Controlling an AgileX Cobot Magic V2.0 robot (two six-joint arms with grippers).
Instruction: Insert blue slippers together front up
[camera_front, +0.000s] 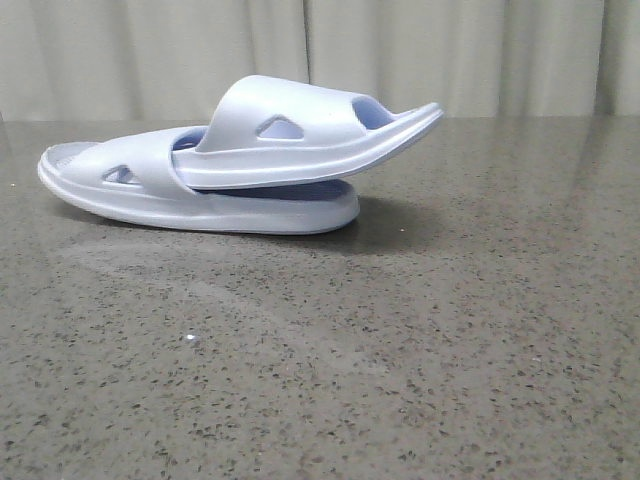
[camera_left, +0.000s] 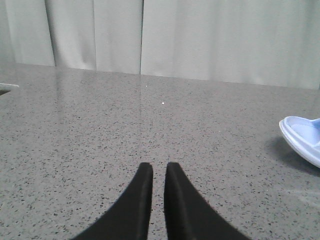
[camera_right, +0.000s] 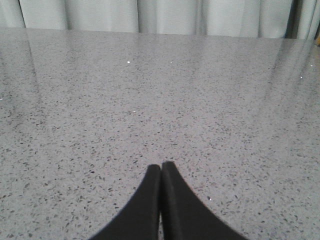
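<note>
Bare speckled surface (camera_front: 400, 380) nearest camera. Beyond it, blue slippers (camera_front: 240, 165) nested: upper slipper's sole slid under lower slipper's strap, toe raised. Insertion judged complete. Left hand (camera_left: 159, 172) almost closed, empty, near slippers' tip. Right hand (camera_right: 161, 170) closed, empty, slippers unseen.

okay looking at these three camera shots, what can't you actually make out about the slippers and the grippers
- Lower slipper: in the front view, its footbed is hidden by the upper slipper tucked through its strap.
- Left wrist view: only one rounded slipper end shows; the frame edge cuts off the rest.
- Right wrist view: no slipper appears, only the right gripper over the table.
- Front view: neither arm appears, so how far the left gripper sits from the pair can't be judged.
</note>
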